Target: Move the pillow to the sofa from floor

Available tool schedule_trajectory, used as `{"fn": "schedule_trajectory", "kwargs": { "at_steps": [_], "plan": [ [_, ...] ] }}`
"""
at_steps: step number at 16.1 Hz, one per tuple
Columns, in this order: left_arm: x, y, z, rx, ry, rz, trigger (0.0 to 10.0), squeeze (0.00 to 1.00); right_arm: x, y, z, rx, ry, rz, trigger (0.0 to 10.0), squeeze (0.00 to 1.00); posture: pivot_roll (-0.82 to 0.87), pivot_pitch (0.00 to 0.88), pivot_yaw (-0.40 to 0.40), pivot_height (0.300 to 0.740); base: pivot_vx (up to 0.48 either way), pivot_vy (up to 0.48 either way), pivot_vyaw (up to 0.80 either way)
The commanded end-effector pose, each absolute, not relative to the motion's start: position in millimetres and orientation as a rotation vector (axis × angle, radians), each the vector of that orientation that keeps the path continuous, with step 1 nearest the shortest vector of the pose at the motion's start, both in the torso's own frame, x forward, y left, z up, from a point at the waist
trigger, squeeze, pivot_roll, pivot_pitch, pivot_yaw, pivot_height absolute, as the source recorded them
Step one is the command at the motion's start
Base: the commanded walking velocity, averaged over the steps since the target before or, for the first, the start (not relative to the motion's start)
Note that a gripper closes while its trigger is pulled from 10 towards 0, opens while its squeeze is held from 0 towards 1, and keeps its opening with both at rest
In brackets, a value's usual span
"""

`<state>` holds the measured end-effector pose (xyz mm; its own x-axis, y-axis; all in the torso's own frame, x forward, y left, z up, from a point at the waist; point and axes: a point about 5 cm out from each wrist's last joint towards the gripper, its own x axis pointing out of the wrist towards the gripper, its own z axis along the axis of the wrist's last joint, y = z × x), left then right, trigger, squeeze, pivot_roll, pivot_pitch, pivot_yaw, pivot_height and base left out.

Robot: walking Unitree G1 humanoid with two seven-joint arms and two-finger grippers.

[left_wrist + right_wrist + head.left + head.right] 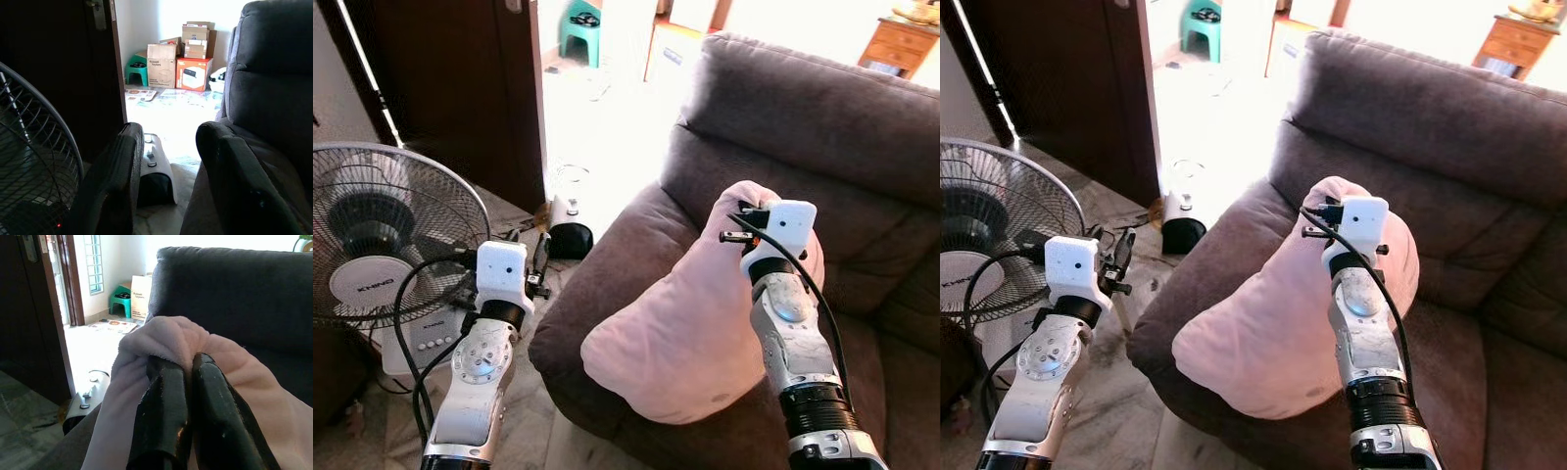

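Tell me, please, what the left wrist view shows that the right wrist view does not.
Left wrist view alone: the left gripper, open and holding nothing, the fan's wire guard, and an orange carton among stacked boxes. Right wrist view alone: the right gripper shut on the pink pillow, plus a barred window. Both share the dark sofa, the green stool and the brown cardboard box.

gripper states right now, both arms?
Left gripper: open, holding nothing, beside the sofa arm near the fan.
Right gripper: shut on the pink pillow, pinching its top fold above the sofa seat.
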<state>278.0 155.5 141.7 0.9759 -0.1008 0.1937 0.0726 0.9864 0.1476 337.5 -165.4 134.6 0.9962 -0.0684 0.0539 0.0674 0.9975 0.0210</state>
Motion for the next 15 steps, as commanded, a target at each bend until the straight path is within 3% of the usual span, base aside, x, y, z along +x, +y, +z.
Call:
{"fn": "schedule_trajectory", "kwargs": {
  "at_steps": [1,8,11,15],
  "plan": [
    [278,152,146,0.158,-0.218,-0.104,10.0,0.00,340,-166,142,0.007,-0.087,-0.065,10.0,0.00,0.14,0.026,-0.087,0.740,0.326,0.000,0.00],
    [279,150,146,0.152,-0.220,-0.112,10.0,0.00,340,-165,142,0.009,-0.083,-0.062,10.0,0.00,0.14,0.036,-0.090,0.740,0.328,0.000,0.00],
    [279,149,147,0.152,-0.224,-0.119,10.0,0.00,341,-163,140,0.012,-0.078,-0.058,10.0,0.00,0.14,0.037,-0.090,0.740,0.000,0.000,0.00],
    [279,147,146,0.148,-0.217,-0.125,10.0,0.00,350,-169,108,0.024,0.119,-0.091,10.0,0.00,0.15,0.040,-0.094,0.740,0.000,0.000,0.00]
  ]
}}
